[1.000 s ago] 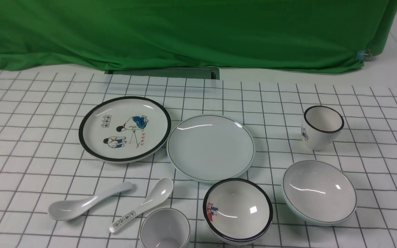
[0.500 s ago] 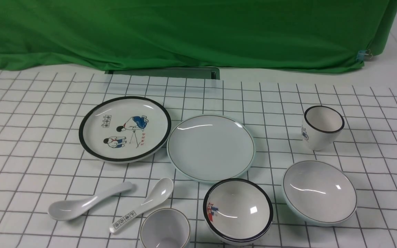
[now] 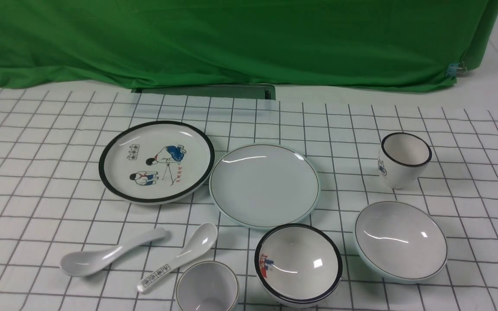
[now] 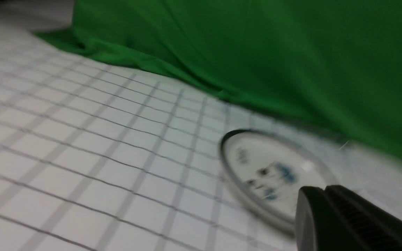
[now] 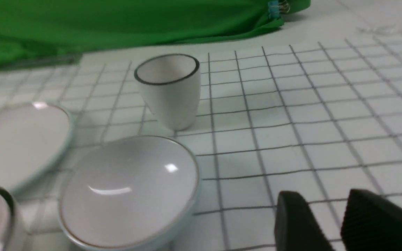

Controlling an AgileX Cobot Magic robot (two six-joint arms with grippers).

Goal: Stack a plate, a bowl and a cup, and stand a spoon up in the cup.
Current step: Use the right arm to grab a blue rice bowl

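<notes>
Clearly the plate [image 3: 264,185] sits apart from the bowl [image 3: 400,239]

From my station this reads as a staged test lab, not a kitchen. A draped green cloth backdrop [image 3: 249,43] closes off the rear, with a small bluish binder clip [image 3: 456,68] at its right corner. The tabletop [image 3: 37,185] wears a white sheet ruled with a dark grid.

Left gripper [image 4: 321,191]: you are holding its black fingers [image 4: 344,223] pressed flat together, low over the table [image 4: 82,139]. Right gripper [image 5: 325,202]: you are holding its ribbed black fingers [image 5: 295,223] parted, table grid showing through the gap, low over the table's right side.
</notes>
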